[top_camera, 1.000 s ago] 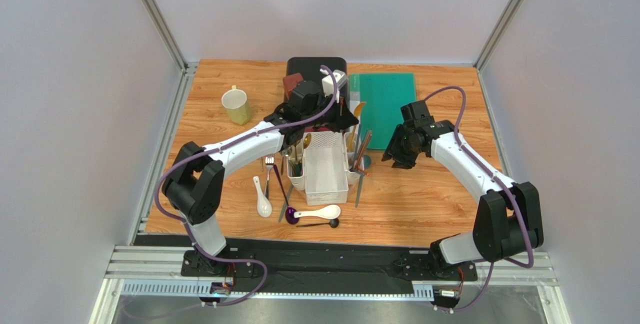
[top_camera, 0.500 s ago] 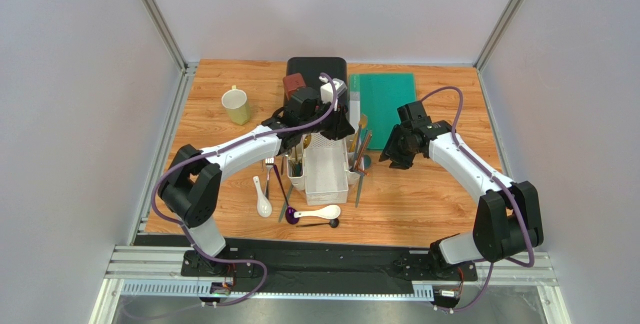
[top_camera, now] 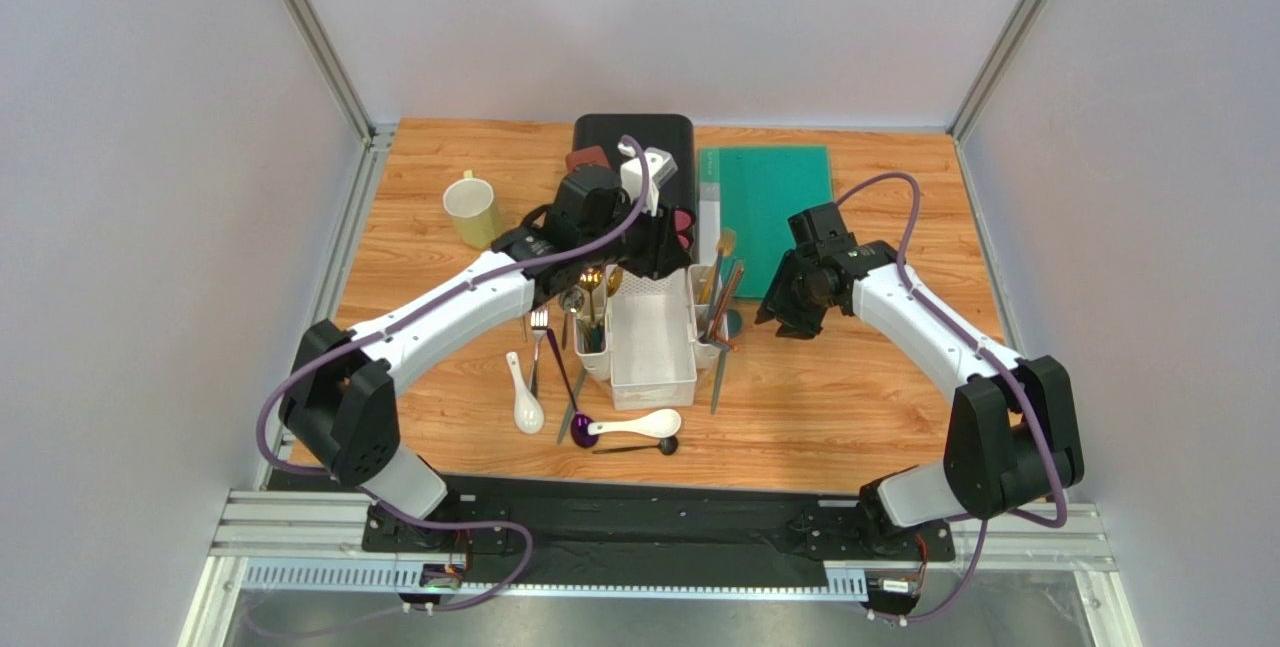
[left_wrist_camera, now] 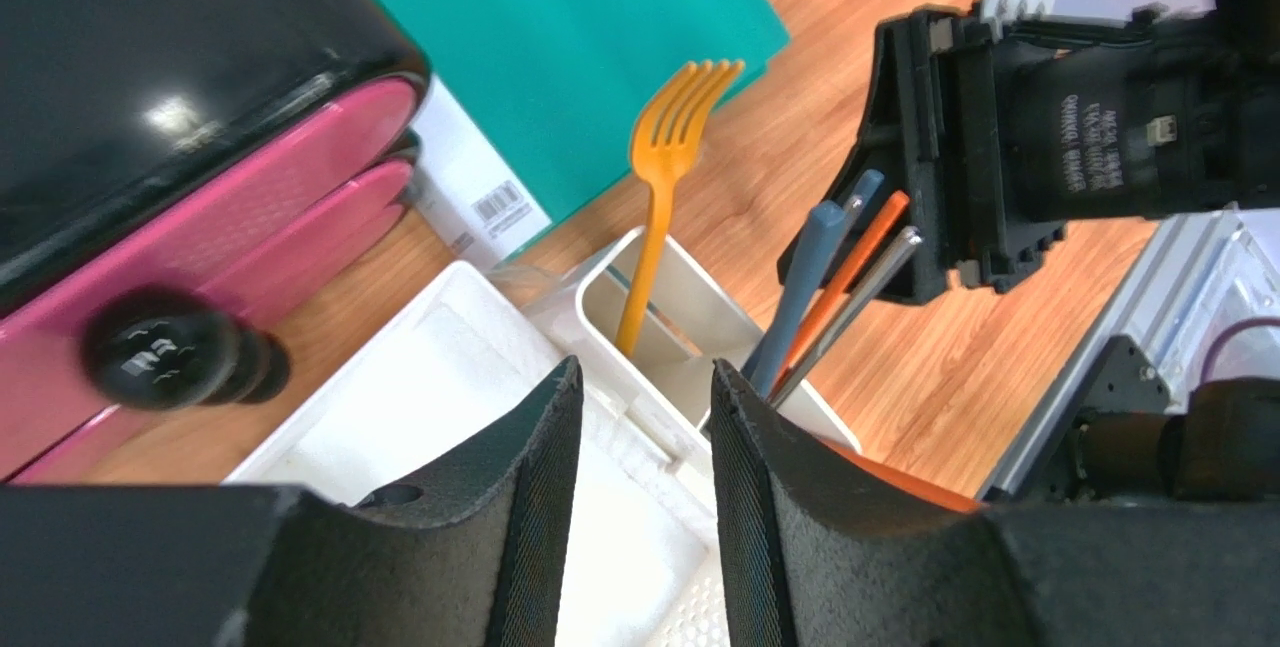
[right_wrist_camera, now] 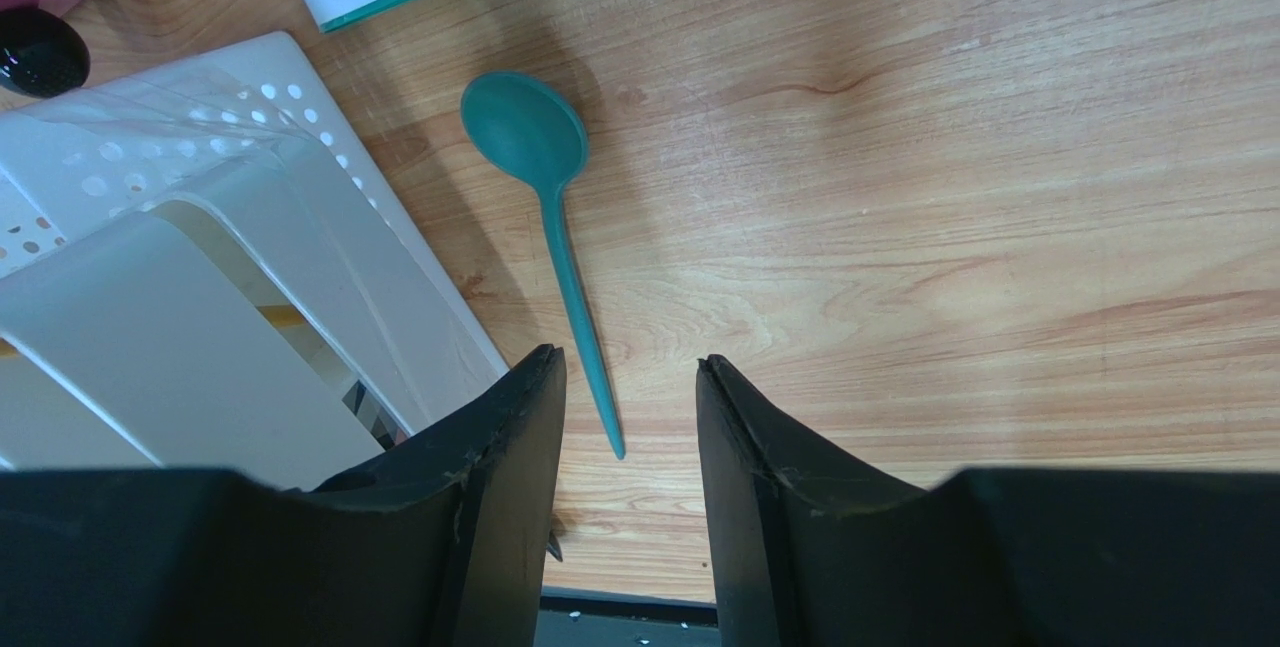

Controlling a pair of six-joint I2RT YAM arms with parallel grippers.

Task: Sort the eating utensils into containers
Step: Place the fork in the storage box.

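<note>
The white caddy (top_camera: 649, 335) stands mid-table, its centre bin (left_wrist_camera: 451, 422) showing white below my left gripper. My left gripper (left_wrist_camera: 643, 370) is open and empty, over the caddy's back end (top_camera: 670, 239). An orange fork (left_wrist_camera: 661, 197) and several chopsticks (left_wrist_camera: 834, 287) stand in the narrow right side bins. My right gripper (right_wrist_camera: 628, 362) is open and empty, just right of the caddy (top_camera: 775, 314), above a teal spoon (right_wrist_camera: 549, 212) lying on the table. Two white soup spoons (top_camera: 523, 395) (top_camera: 639, 424), a purple spoon (top_camera: 571, 395), a black spoon (top_camera: 639, 446) and a silver fork (top_camera: 537, 329) lie at the caddy's front left.
A pale yellow mug (top_camera: 472, 211) stands at the back left. The black-and-pink drawer box (top_camera: 631, 149) sits right behind the caddy, close to my left gripper. A green board (top_camera: 769, 212) lies at the back right. Chopsticks stand in the caddy's right side.
My left arm has moved a little to the left, its gripper still near the drawer box. My right gripper has barely moved. Both stay empty.
</note>
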